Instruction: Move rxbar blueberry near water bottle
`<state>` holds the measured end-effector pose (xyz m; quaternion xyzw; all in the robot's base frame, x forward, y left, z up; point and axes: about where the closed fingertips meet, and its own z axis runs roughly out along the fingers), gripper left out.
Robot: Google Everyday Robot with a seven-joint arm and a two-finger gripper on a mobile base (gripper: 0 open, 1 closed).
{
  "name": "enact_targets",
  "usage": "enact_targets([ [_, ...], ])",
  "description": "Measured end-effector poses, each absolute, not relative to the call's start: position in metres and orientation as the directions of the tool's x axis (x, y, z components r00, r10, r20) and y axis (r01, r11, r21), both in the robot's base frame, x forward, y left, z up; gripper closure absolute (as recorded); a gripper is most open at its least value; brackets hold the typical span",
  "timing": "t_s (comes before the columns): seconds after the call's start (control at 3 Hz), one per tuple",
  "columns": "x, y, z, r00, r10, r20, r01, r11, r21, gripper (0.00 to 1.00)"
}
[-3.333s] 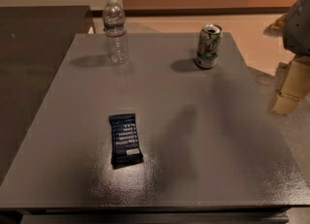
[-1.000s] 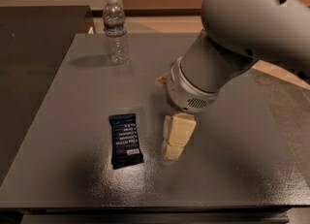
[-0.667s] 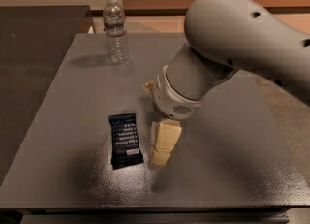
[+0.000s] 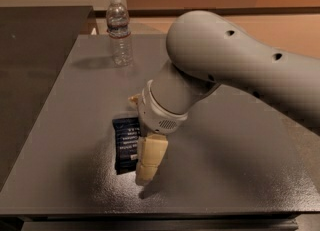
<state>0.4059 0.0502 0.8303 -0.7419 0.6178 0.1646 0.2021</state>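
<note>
The task is at its start: the rxbar blueberry, a flat dark navy wrapper with white print, lies on the near part of the grey, faintly speckled table, well apart from the clear, white-capped plastic water bottle standing upright at the far edge. The pale gripper, below the arm's smooth rounded grey shell, is down at the bar's right edge. It is open and has hold of nothing, so grasping, carrying and placing appear left to do.

Gripper at rxbar blueberry hides its right edge; arm cropped right.
</note>
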Motion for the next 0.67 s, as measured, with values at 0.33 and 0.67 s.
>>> enact_targets([
  [0.33,0.4060,0.0581,0.8229,0.189,-0.846,-0.499,-0.982,-0.169,-0.086,0.00],
  [0.67,0.4081,0.0611,0.8213,0.190,-0.843,-0.502,-0.981,-0.182,-0.067,0.18],
])
